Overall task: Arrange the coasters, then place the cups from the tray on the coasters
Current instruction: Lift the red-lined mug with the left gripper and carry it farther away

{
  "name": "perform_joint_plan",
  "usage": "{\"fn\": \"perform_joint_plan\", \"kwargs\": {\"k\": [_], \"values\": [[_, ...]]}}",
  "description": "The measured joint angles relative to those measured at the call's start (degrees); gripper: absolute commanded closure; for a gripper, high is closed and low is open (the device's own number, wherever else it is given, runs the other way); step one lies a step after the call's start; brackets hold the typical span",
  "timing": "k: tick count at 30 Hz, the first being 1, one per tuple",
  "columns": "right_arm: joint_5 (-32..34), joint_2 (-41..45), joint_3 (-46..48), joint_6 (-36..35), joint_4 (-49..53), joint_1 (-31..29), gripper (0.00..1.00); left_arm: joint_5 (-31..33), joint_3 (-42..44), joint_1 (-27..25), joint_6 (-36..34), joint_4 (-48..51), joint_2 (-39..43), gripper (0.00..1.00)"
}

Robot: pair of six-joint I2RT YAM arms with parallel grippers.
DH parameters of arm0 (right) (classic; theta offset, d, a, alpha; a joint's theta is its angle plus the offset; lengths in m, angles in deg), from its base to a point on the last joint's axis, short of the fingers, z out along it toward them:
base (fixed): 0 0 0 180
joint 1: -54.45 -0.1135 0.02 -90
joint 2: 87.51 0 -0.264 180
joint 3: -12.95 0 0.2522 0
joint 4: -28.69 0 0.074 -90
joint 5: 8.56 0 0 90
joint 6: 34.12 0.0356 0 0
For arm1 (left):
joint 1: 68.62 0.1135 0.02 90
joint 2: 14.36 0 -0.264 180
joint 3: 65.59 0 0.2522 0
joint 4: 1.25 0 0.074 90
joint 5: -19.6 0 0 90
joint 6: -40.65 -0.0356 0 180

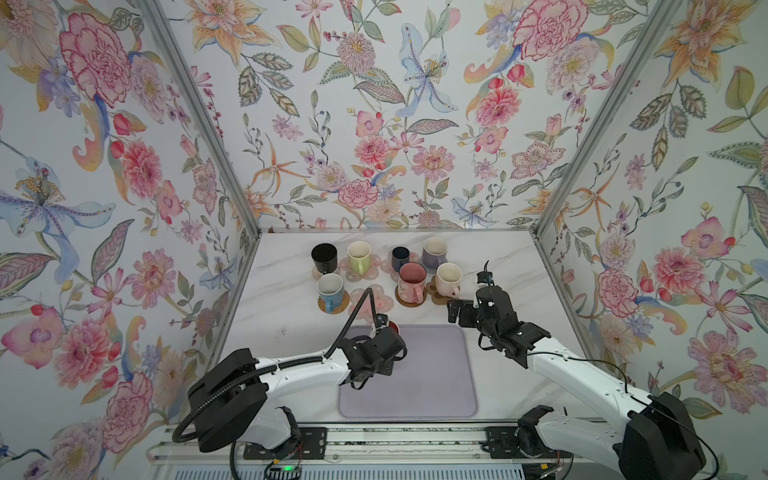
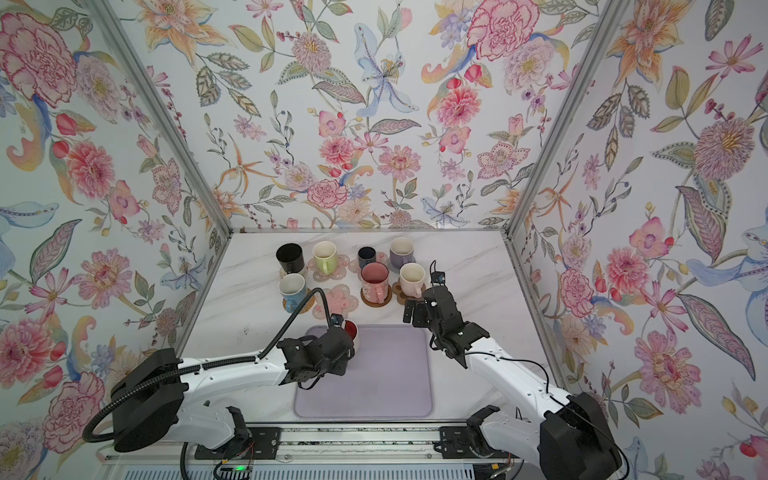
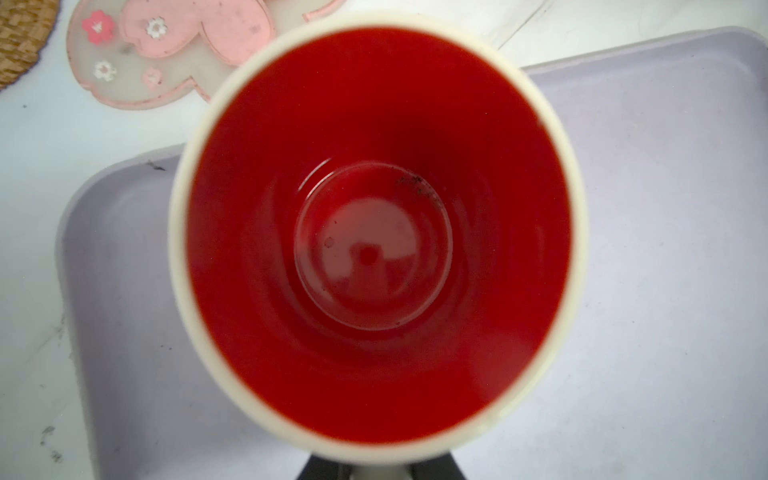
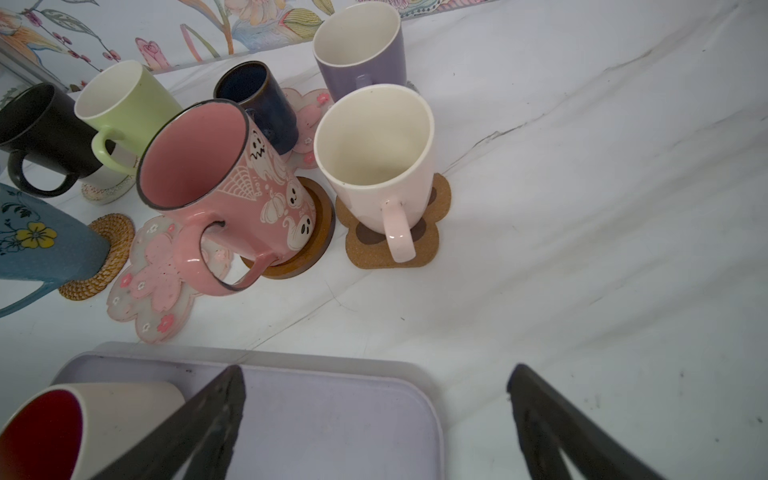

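Note:
The white cup with a red inside (image 1: 393, 328) (image 2: 351, 331) (image 3: 374, 232) (image 4: 62, 428) is at the far left corner of the lavender tray (image 1: 415, 374) (image 2: 374, 374) (image 3: 665, 249) (image 4: 332, 415). My left gripper (image 1: 385, 333) (image 3: 382, 471) is shut on its handle, with a dark finger on either side. Just beyond the tray lies a pink flower coaster (image 1: 372, 300) (image 2: 337, 301) (image 3: 166, 54) (image 4: 153, 282) with nothing on it. My right gripper (image 1: 455, 312) (image 2: 409, 312) (image 4: 376, 370) hangs open and holds nothing over the tray's far right corner.
Several cups stand on coasters behind the tray: black (image 1: 324, 257), green (image 1: 359, 257), navy (image 1: 400, 258), lavender (image 1: 434, 251), light blue (image 1: 330, 291), pink patterned (image 1: 412, 282) and cream-pink (image 1: 449, 280). Floral walls close in three sides. A metal rail (image 1: 395, 446) runs along the front.

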Motion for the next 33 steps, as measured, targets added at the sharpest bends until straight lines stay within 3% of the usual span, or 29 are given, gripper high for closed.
{"fn": "perform_joint_plan", "kwargs": {"k": [9,17,22,33], "values": [[-0.02,1.62,0.33,0.0,0.04,0.33,0.01,2.97,0.0,1.6,-0.76,3.63,9.97,1.0],[0.0,2.6,0.55,0.02,0.04,0.81,0.01,2.27,-0.04,12.09,-5.79,4.59,17.51,1.0],[-0.02,3.48,0.74,0.0,0.26,1.07,0.01,0.76,-1.29,17.07,-9.25,4.83,15.72,1.0],[0.0,5.05,1.29,0.0,0.76,2.03,0.01,-3.69,-7.5,20.59,-13.64,1.66,2.43,1.0]]}}
